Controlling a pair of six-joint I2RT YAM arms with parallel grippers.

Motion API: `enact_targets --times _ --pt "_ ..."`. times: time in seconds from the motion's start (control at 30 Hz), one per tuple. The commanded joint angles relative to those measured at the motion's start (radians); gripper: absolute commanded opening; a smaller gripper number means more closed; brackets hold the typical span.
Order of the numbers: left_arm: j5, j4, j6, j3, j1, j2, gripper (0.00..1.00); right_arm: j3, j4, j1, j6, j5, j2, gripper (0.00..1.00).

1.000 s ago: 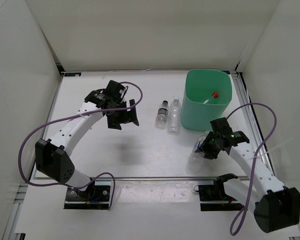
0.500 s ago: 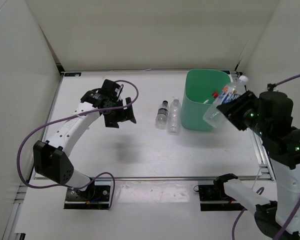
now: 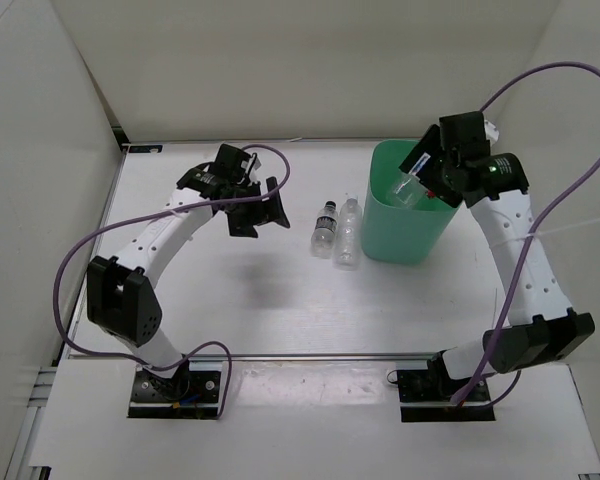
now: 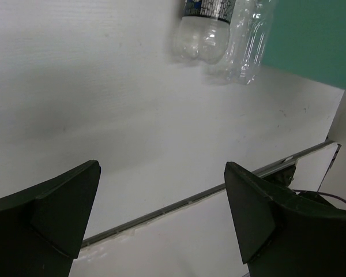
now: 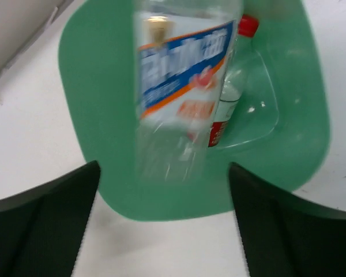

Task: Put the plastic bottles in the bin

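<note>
Step in hand: drop into bin (image 5: pixel 86 86). Right jaws wide above its mouth. Blue-label bottle (image 5: pixel 181 75) blurred between them, touching neither, likely falling. Red-capped bottle (image 5: pixel 237 86) inside. Dark-label bottle (image 3: pixel 325 228) and plain bottle (image 3: pixel 349 232) lie on surface (image 3: pixel 280 300) beside bin. Left jaws wide, empty, near them. Next: lower, grip one.

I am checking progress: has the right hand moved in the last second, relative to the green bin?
Yes. The right hand rose from the near side of the bin to above its opening.
</note>
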Motion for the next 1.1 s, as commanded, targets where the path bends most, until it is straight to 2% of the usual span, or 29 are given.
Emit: enact_targets --times 0.0,0.13,0.2,0.47,0.67,0.8,0.87,0.93,1.07 --pt "0.026 0.048 -0.011 0.067 0.002 0.032 1.00 0.009 0.068 -0.029 -0.033 0.036 -0.086 1.00" --pt "0.064 0.085 -0.020 0.119 -0.007 0.103 1.00 0.157 -0.068 -0.042 -0.045 0.027 -0.077 1.00" --pt "0.077 0.094 -0.020 0.170 -0.018 0.161 1.00 0.185 -0.079 -0.042 -0.045 0.016 -0.112 1.00" --pt "0.108 0.107 0.028 0.444 -0.076 0.475 1.00 0.059 -0.125 -0.042 -0.069 -0.118 -0.282 1.00" --pt "0.117 0.107 0.028 0.546 -0.087 0.626 1.00 0.012 -0.168 -0.042 -0.079 -0.142 -0.331 1.00" --pt "0.138 0.107 0.017 0.557 -0.096 0.707 1.00 0.012 -0.188 -0.042 -0.097 -0.153 -0.340 1.00" --pt "0.152 0.117 0.017 0.557 -0.096 0.729 0.97 0.021 -0.188 -0.042 -0.106 -0.153 -0.340 1.00" --pt "0.167 0.126 0.008 0.557 -0.096 0.747 0.85 0.021 -0.188 -0.042 -0.115 -0.153 -0.340 1.00" --pt "0.164 0.127 -0.001 0.557 -0.096 0.734 0.69 0.021 -0.197 -0.042 -0.125 -0.144 -0.340 1.00"
